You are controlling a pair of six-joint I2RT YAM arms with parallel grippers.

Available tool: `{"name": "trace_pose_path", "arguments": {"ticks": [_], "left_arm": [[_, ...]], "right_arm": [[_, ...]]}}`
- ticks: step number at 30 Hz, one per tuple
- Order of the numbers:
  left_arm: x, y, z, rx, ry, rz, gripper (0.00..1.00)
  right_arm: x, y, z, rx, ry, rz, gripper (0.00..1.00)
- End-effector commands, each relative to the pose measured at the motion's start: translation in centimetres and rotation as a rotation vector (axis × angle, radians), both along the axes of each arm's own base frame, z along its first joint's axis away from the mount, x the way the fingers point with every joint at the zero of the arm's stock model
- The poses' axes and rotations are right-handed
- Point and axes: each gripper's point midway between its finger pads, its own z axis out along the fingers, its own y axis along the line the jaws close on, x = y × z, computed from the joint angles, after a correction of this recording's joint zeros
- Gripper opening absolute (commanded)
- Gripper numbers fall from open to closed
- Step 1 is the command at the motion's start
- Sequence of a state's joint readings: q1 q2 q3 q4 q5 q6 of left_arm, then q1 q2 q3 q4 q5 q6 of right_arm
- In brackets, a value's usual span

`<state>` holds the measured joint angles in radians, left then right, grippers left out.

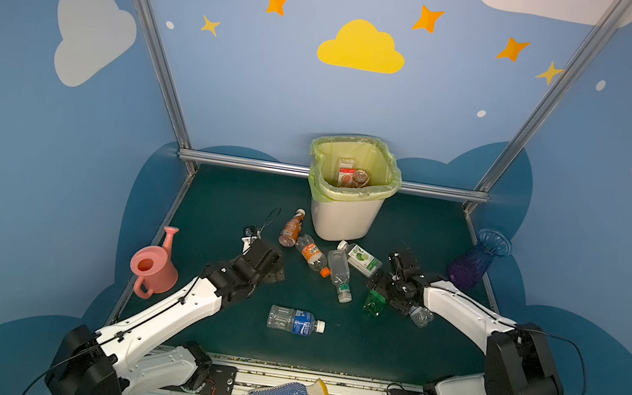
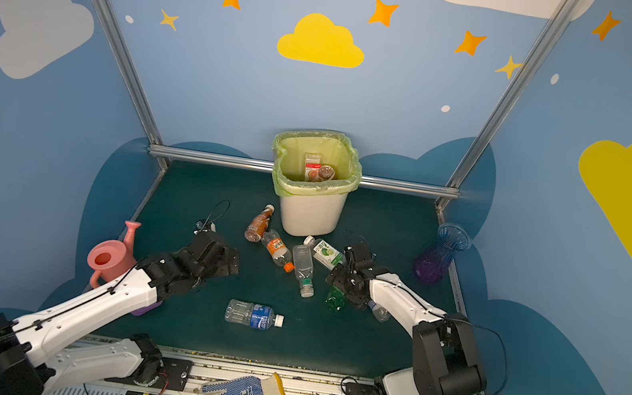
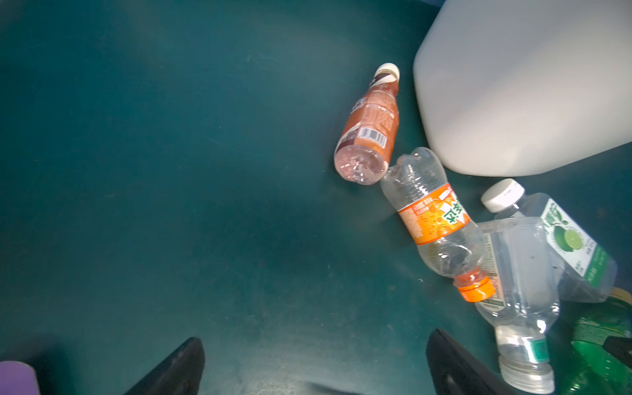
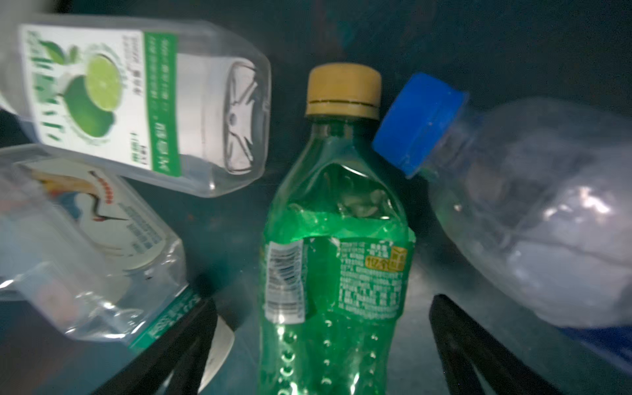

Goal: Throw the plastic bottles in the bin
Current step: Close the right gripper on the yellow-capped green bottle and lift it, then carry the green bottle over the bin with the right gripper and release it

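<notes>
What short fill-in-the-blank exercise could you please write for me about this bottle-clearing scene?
1. The white bin is lined with a yellow-green ____.
2. The clear bottle with the orange label has an ____ cap.
3. In the right wrist view, the bottle between the fingers of the open right gripper is ____ in colour.
4. The bottle lying alone nearest the front edge has a ____ label.
Missing words: bag; orange; green; blue.

white arms (image 1: 172, 308), black joints, cables; black left claw (image 1: 276, 270), right claw (image 1: 377, 289)
</notes>
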<state>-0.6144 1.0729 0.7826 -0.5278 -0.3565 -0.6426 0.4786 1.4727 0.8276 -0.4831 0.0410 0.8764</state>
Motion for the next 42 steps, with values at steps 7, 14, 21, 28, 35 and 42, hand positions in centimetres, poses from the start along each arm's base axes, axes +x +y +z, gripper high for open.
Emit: {"name": "trace_pose_path", "arguments": {"ticks": [7, 14, 21, 28, 35, 42], "left_arm": [[-0.8, 2.4, 0.1, 0.051, -0.041, 0.039, 1.00], [-1.3, 3.5, -0.3, 0.065, -0.040, 0.055, 1.00], [-1.3, 3.6, -0.2, 0.053, -0.048, 0.058, 1.00], [-1.1, 3.7, -0.3, 0.050, -0.051, 0.069, 1.00], [-0.3, 4.4, -0.6, 0.038, -0.050, 0.113, 1.00], [0.7, 4.4, -0.8, 0.018, -0.046, 0.116, 1.00]], "right_arm": [[0.1, -0.4, -1.3, -0.099, 0.081, 0.032, 0.93], [0.3, 0.2, -1.9, -0.095, 0.094, 0.042, 0.72], [0.5, 0.5, -0.7, -0.074, 0.059, 0.048, 0.60], [1.4, 0.7, 5.5, -0.038, -0.111, 0.083, 0.57], [4.5, -2.7, 23.3, -0.119, -0.619, 0.112, 0.58], [4.7, -6.0, 45.4, -0.096, -1.171, 0.122, 0.57]]}}
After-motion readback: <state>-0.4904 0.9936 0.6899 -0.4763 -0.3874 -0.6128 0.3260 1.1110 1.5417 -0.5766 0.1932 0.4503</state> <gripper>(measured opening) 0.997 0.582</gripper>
